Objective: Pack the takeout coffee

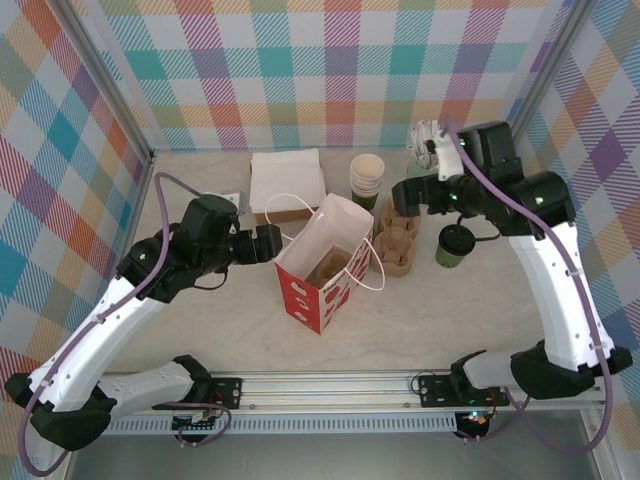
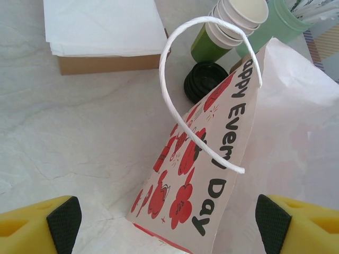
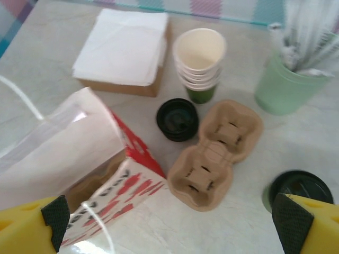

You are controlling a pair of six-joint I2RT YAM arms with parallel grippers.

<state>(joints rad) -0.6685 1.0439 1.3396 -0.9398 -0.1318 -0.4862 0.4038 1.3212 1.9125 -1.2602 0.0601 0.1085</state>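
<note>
Bright, even light falls from above on the pale marbled tabletop, with no hard beam. The white paper bag with red print throws only a faint, soft-edged shadow at its base. In the left wrist view the stack of white paper napkins behind the bag is nearly washed out, while the bag's print is sharp. The right wrist view is softer overall. There the bag's near side is out of focus with a pale sheen, and the pale mint holder of white sticks, far right of the bag, is smeared. The yellow fingers of the right claw blur at the bottom corners. In the top view the enclosure's metal posts slant outward toward the edges.
</note>
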